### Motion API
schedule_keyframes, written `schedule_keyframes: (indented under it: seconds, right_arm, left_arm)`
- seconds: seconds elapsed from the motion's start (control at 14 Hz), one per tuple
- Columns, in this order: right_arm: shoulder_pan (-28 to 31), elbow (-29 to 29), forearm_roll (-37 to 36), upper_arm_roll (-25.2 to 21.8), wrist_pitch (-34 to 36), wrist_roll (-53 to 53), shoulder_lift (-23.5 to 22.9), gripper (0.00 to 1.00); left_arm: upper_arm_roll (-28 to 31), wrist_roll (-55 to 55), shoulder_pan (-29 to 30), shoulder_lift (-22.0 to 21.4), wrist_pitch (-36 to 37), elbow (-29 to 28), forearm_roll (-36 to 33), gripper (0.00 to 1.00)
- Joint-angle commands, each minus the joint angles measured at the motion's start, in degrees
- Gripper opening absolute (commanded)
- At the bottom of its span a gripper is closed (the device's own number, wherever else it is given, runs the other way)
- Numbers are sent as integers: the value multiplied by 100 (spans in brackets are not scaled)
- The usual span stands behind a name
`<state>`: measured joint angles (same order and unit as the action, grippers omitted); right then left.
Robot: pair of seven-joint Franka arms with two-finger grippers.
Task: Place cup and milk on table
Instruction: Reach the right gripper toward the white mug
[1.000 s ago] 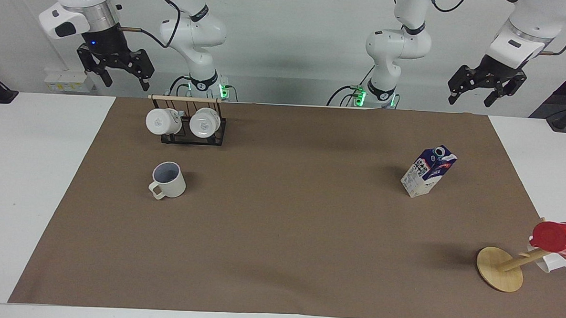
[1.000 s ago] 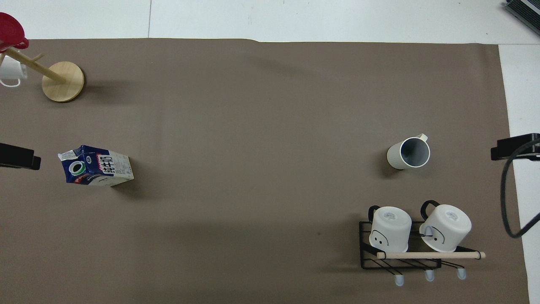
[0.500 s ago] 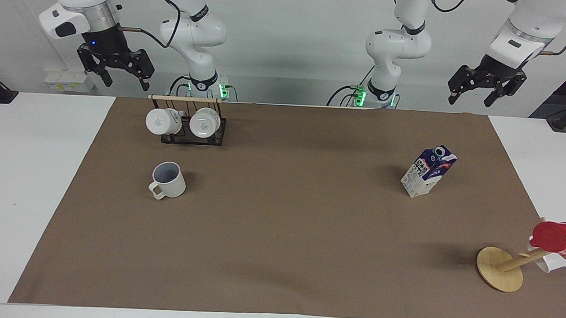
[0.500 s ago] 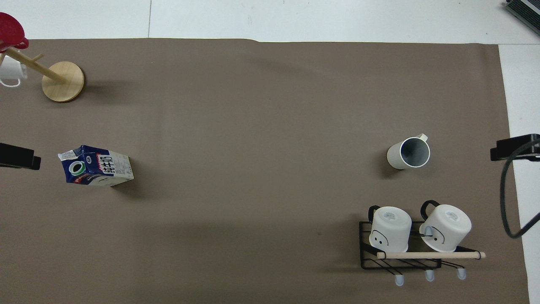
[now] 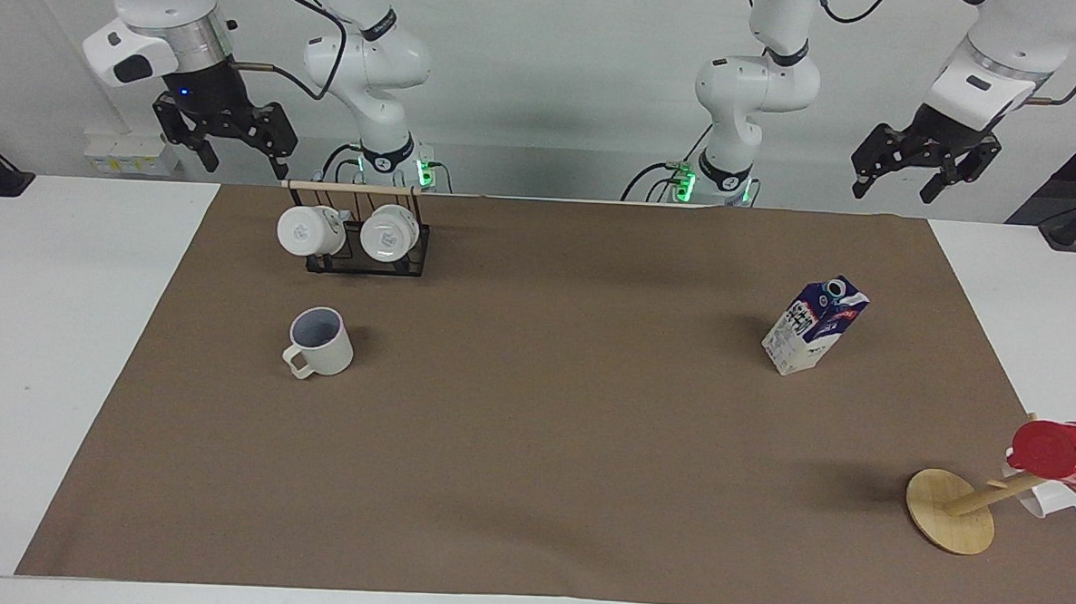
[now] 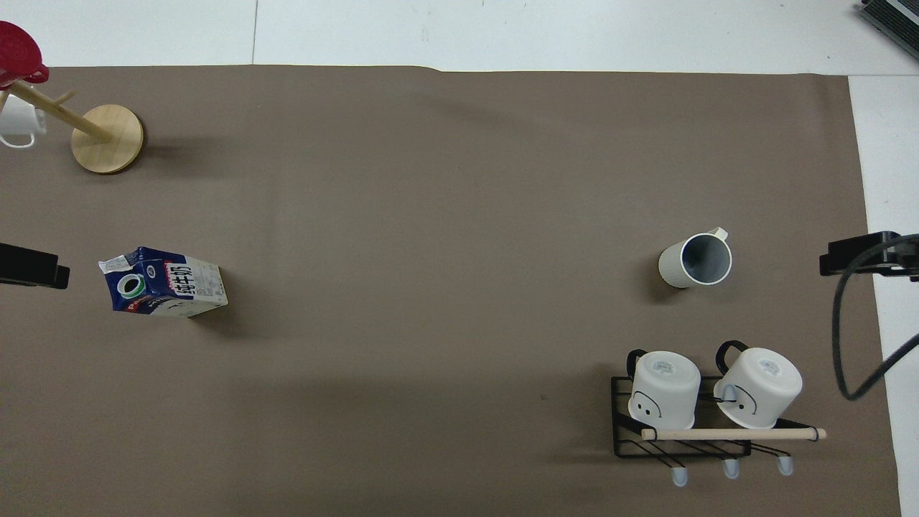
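Only the facing view shows both end effectors (image 5: 234,148) (image 5: 897,181) spread wide

wall (image 5: 556,85): plain white | lighting: even | floor: not visible

Milk (image 6: 164,282) carton: Chinese chars on side, too small to read for sure.

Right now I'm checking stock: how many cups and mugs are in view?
5. Two white mugs hang on the black rack; the cream mug stands on the mat; a red cup and a partly hidden white mug hang on the wooden stand.
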<state>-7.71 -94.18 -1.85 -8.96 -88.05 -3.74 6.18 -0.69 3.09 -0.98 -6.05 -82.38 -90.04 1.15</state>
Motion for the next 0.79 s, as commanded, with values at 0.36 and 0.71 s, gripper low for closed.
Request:
schedule_keyframes:
  seconds: [0.36,0.71]
  right_arm:
    - [-72,-1286,89,79,-1371,-303,165,100]
    - [-204,-2138,89,79,-2487,-584,-169,100]
  left_arm:
    - [8,33,1,-71,-24,-66,-89,100]
    - [8,33,-16,-71,-24,-66,-89,100]
